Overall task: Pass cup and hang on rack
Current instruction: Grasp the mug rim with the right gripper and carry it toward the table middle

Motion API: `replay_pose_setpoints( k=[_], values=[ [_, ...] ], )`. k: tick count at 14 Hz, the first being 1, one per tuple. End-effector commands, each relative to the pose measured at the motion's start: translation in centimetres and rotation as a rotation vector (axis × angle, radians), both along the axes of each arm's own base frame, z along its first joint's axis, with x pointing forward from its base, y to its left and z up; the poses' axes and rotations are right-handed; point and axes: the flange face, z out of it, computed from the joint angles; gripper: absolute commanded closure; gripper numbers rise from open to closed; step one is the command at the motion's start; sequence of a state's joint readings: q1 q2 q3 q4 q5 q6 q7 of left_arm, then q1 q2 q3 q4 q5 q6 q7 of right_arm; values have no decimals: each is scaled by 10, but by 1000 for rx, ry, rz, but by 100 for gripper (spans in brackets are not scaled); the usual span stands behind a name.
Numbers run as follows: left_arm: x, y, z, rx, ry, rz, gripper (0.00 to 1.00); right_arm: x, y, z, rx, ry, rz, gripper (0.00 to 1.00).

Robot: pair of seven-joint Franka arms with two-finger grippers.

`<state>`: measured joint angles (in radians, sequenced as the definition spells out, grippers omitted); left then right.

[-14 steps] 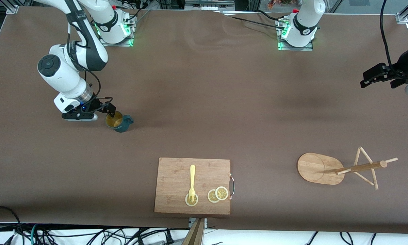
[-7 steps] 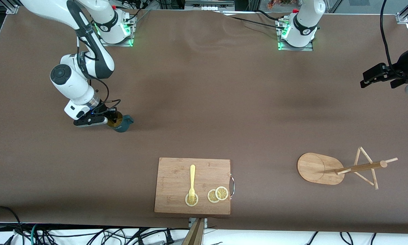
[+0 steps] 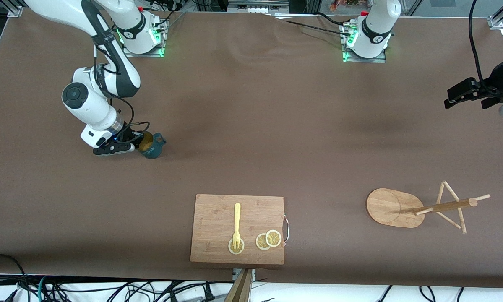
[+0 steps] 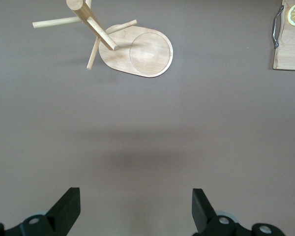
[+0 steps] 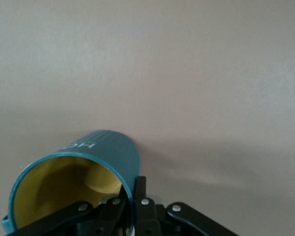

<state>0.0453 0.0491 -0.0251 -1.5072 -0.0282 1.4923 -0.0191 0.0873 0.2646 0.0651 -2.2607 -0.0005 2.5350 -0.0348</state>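
The dark teal cup (image 3: 150,145), yellowish inside, is at the right arm's end of the table with its handle (image 3: 160,139) pointing toward the table's middle. My right gripper (image 3: 139,141) is shut on the cup's rim, one finger inside and one outside; the right wrist view shows the cup (image 5: 83,182) pinched at its wall. The bamboo rack (image 3: 427,207) stands toward the left arm's end; it also shows in the left wrist view (image 4: 123,42). My left gripper (image 3: 457,95) is open and empty, waiting high over the table's edge at the left arm's end.
A wooden cutting board (image 3: 217,209) lies near the front edge, carrying a yellow fork (image 3: 236,224) and lemon slices (image 3: 268,240). Its corner shows in the left wrist view (image 4: 290,46). Bare brown table lies between cup and rack.
My right gripper moved onto the cup's rim and closed on it. The cup has shifted slightly and looks a little raised. The left arm has not moved.
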Motion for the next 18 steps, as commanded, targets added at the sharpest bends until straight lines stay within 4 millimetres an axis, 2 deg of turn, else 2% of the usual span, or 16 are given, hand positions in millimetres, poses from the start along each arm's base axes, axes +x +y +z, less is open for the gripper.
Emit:
replay_pose_setpoints(
  k=[1, 3, 4, 6, 10, 11, 13, 16, 17, 18],
  values=[
    [3, 1, 5, 20, -9, -19, 0, 25, 49, 50, -12, 67, 63, 100],
    [3, 0, 5, 20, -9, -19, 0, 47, 92, 84, -19, 106, -1, 100],
    [3, 0, 5, 18, -9, -19, 0, 54, 125, 96, -28, 120, -58, 100],
    [3, 0, 6, 20, -12, -19, 0, 59, 206, 107, -31, 111, -160, 100],
    [3, -2, 5, 17, -10, -17, 0, 26, 378, 76, 8, 48, -298, 100],
    [3, -2, 5, 17, -10, -17, 0, 22, 404, 66, 24, 41, -335, 100],
    [3, -4, 5, 18, -10, -20, 0, 0, 441, 44, 33, 36, -372, 100],
    [3, -4, 6, 18, -12, -20, 0, -20, 463, 20, 31, 40, -387, 100],
    [3, -4, 6, 18, -12, -23, 0, -24, 466, 11, 24, 44, -381, 94],
    [3, -2, 6, 17, -12, -20, 0, -28, 470, 3, 20, 44, -372, 71]
  ],
)
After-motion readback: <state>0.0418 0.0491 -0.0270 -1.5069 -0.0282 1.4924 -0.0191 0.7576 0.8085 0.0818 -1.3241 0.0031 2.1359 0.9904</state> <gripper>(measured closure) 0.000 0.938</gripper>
